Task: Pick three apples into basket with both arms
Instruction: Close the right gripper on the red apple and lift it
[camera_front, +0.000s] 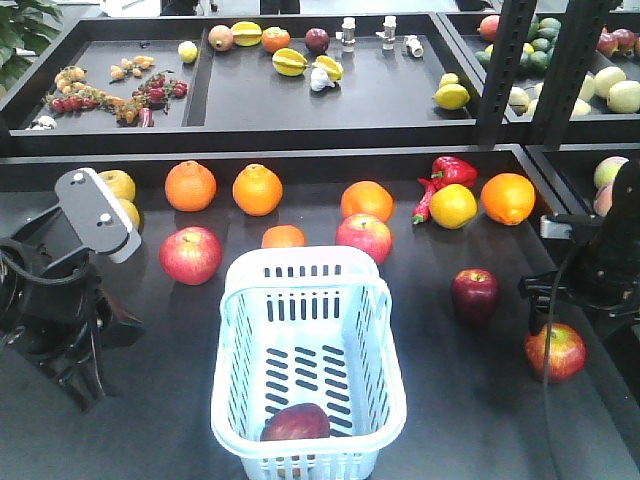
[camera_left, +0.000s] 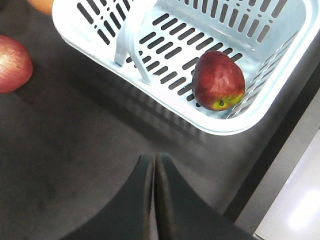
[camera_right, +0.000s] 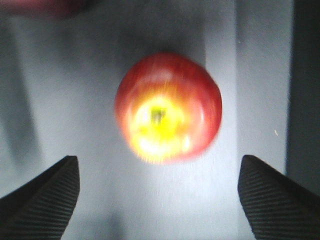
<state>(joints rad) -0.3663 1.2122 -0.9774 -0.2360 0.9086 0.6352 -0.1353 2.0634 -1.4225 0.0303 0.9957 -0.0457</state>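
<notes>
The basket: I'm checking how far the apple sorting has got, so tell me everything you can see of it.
The basket is pale blue-white plastic, rectangular, with slotted walls and floor and handles raised above the rim. It stands upright on the dark table, front centre, between the two arms. One red apple with a yellowish patch lies inside at its near end, against the wall.

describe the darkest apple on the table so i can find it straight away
Start at the white basket, front centre. Just right of it, standing alone, is the maroon apple. It is far darker than the yellow-patched red apple further right.
</notes>
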